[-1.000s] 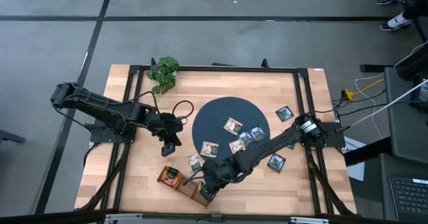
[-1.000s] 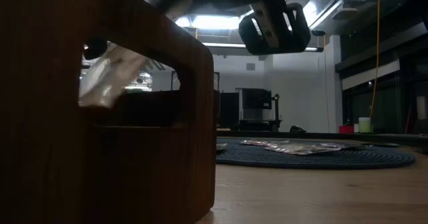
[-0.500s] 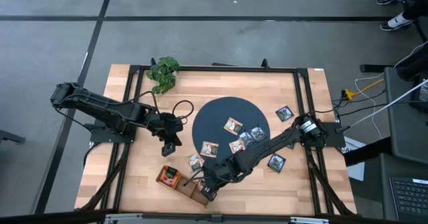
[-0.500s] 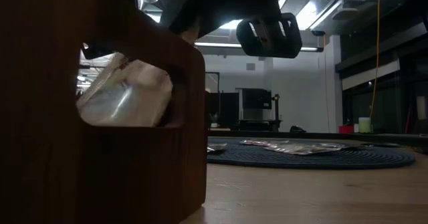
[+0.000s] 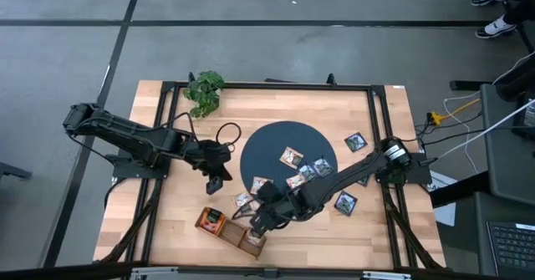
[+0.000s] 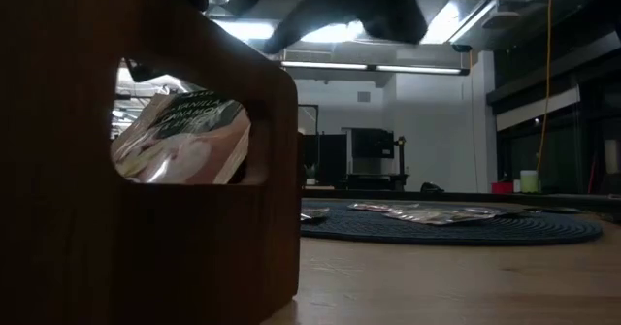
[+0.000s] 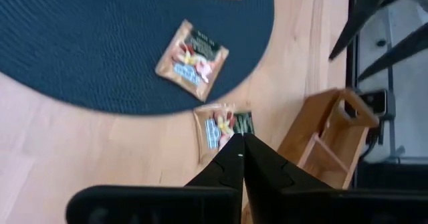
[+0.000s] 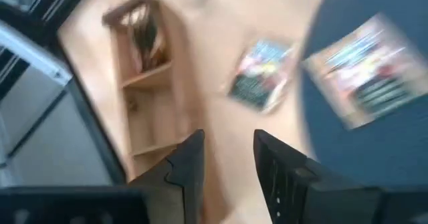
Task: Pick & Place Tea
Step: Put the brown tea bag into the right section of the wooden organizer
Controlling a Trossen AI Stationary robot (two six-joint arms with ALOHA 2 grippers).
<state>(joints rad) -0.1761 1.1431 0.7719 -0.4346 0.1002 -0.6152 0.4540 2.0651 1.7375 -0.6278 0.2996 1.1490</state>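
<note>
Right gripper above the wooden tray, jaws parted and empty — a tea sachet sits in the tray's end compartment.

The right gripper (image 5: pixel 261 222) hovers just over the compartment tray (image 5: pixel 227 229); the dropped sachet (image 6: pixel 184 138) leans inside. Other sachets (image 5: pixel 292 156) lie on the round dark mat (image 5: pixel 255 146) and on the table (image 5: pixel 355 142). The left gripper (image 5: pixel 215 180) waits beside the mat, fingers clenched, holding nothing.

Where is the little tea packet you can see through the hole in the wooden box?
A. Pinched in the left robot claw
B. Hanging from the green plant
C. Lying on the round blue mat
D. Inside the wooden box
D: in the low view the tea packet leans inside the wooden box, showing through the cut-out in its end wall.
</note>
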